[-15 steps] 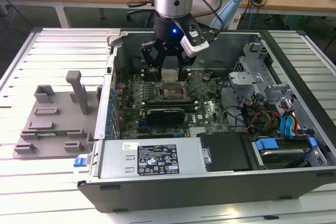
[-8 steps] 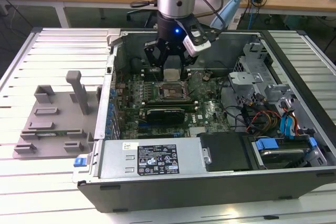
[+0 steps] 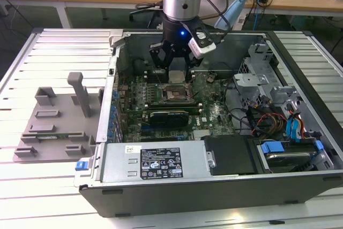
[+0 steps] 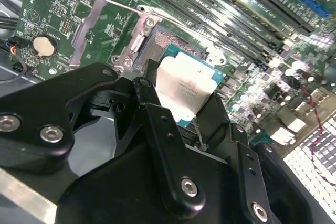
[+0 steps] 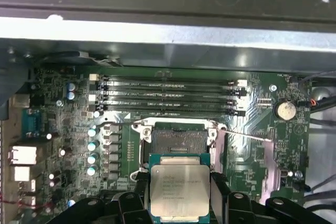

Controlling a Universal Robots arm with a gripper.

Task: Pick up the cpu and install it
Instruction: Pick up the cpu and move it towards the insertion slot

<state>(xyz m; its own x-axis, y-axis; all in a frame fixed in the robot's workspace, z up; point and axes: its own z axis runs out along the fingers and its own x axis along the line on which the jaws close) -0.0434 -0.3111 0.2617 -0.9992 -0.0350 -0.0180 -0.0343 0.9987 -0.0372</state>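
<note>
My gripper [image 3: 174, 73] hangs inside the open computer case, shut on the cpu [image 3: 175, 76], a small flat square chip with a silvery top. In both wrist views the cpu [image 5: 178, 190] [image 4: 184, 90] sits clamped between the black fingers [image 4: 144, 95], held level above the motherboard. The open black socket [image 5: 177, 139] [image 3: 176, 95] lies just beyond and below the chip, its metal frame and lever swung open. The chip is off the socket, a little above it.
The green motherboard [image 3: 214, 113] carries memory slots [image 5: 168, 95] beside the socket and a coin battery [image 5: 286, 109]. Case walls, a drive cage [image 3: 262, 71] and cables [image 3: 268, 119] ring the board. A grey plastic tray [image 3: 56, 119] lies on the slatted table at the exterior view's left.
</note>
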